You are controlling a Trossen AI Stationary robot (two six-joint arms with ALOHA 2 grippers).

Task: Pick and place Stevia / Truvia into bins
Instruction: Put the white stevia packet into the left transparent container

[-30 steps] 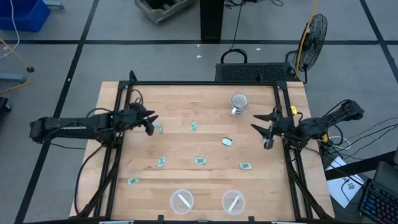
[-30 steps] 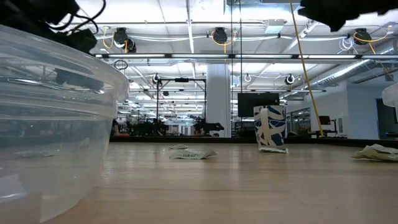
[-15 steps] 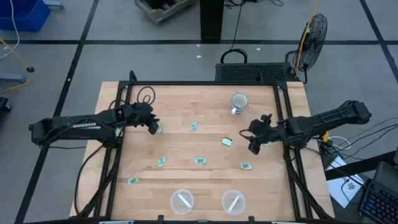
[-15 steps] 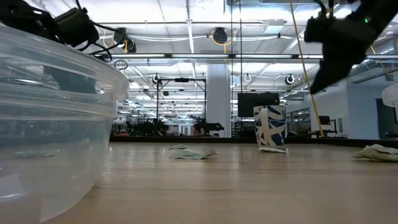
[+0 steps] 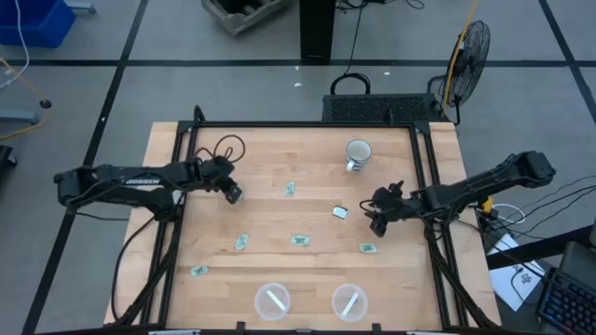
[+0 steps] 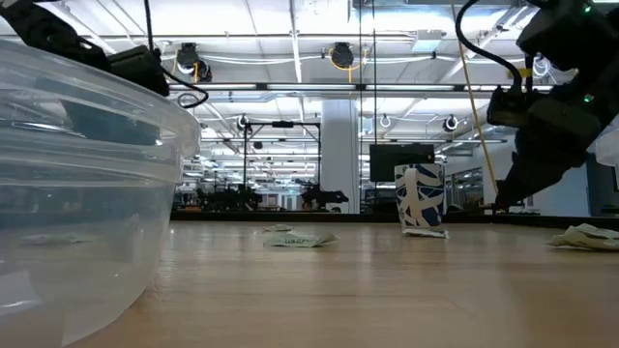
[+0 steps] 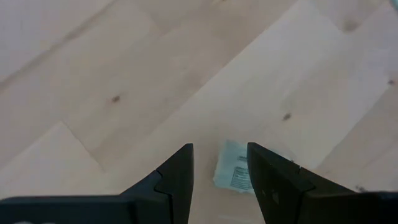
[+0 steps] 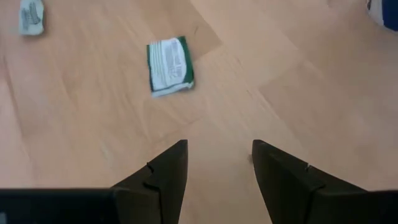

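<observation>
- So far, each of your two bins, the left bin (image 5: 272, 301) and the right bin (image 5: 349, 301), has one pale strip lying in it. It looks like a plain white label, but you can't be sure from above.
- Most of the job is still left, I think. Loose Stevia packets are spread over the table (image 5: 279, 163); you can count about six of them.
- You can see one packet (image 5: 291, 189) near the middle, one (image 5: 340, 212) just beside the right arm, one (image 5: 300, 240) lower down, one (image 5: 242, 242) to its left, one (image 5: 368, 247) to its right, and one (image 5: 199, 271) near the front left corner.
- Your left gripper (image 5: 233, 194) is low over the table on the left side. Its fingers are apart and hold nothing.
- Look past those fingers (image 7: 177, 177) in the left wrist view: a packet (image 7: 235, 169) lies right between them, so that one seems next.
- Your right gripper (image 5: 377, 223) is low on the right side, fingers apart and empty too.
- In the right wrist view a green and white packet (image 8: 170, 65) lies ahead of it, not between the fingers yet.
- The white mug (image 5: 358, 153) at the back is not a bin, so leave it alone.
</observation>
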